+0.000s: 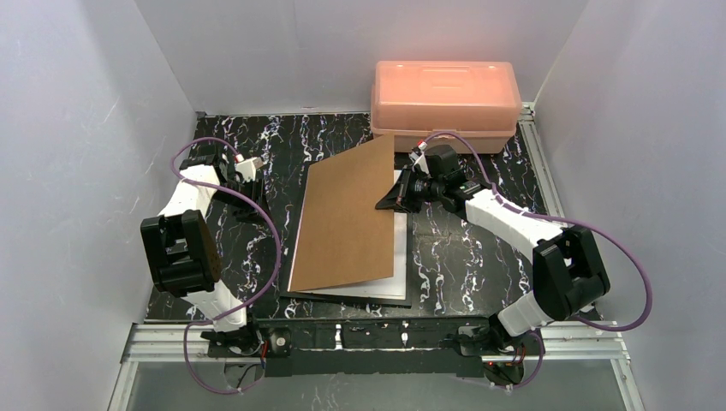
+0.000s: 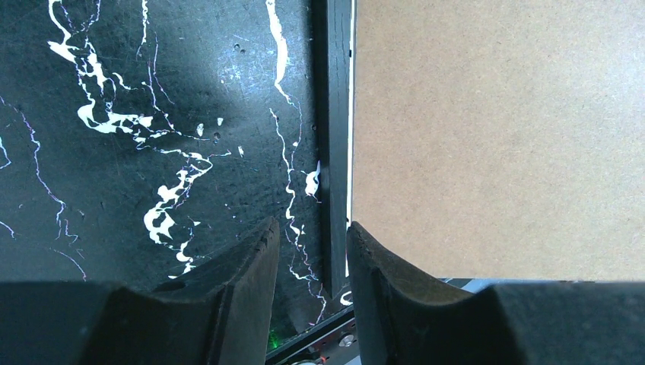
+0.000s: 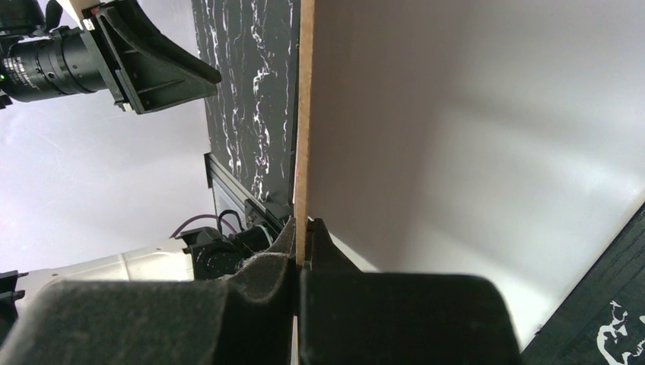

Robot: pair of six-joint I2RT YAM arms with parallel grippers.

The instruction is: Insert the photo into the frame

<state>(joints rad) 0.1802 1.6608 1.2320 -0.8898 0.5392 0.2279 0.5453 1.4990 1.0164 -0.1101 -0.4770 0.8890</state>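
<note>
At 6 o'clock, nearest the arm bases, runs the near rail of the thin black rectangular picture frame point(image 1: 347, 298), lying flat on the black marbled table point(image 1: 462, 248). Inside it the white-bordered rectangular photo point(image 1: 399, 257) shows only as a strip along the board's 6 and 3 o'clock sides, and it seems seated in the frame. Above it tilts the brown fibreboard backing board point(image 1: 347, 218). The right gripper point(image 3: 303, 245) pinches its 3 o'clock edge, probably to lower it as the closing back. At 9 o'clock the left gripper point(image 2: 312, 239) hovers part-open and empty just beside the frame's rail, likely ready to steady it. Farthest, at 1 o'clock, sits a pink plastic box point(image 1: 445, 103).
</note>
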